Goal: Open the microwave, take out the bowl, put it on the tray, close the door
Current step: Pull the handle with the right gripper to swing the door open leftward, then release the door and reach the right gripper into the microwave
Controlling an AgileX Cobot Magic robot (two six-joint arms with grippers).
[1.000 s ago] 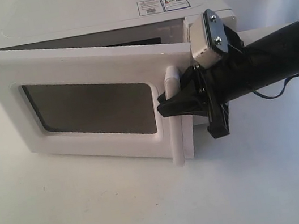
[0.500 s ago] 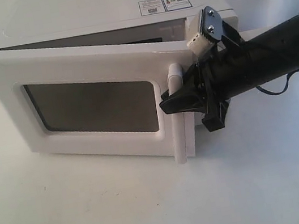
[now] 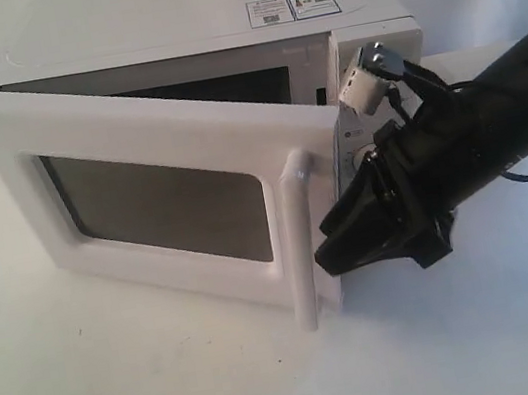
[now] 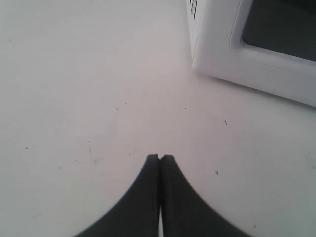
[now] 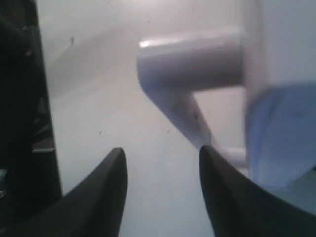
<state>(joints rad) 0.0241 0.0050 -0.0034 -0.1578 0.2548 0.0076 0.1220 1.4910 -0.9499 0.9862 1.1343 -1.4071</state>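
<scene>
Two risks stand out: the right gripper (image 3: 332,252), fingers spread and holding nothing at centre right beside the handle (image 3: 299,242), could slip off the part-open door (image 3: 131,128) or shove the microwave (image 3: 185,28) across the table (image 3: 124,393). Meanwhile the left gripper (image 4: 160,158) hangs pinched together and empty. The bowl is hidden, since the door blocks the cavity.

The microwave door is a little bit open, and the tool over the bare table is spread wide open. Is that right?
Not quite. The door of the microwave is a little bit open, but the left tool over the table is closed tight, holding nothing. The left wrist view shows it.
</scene>
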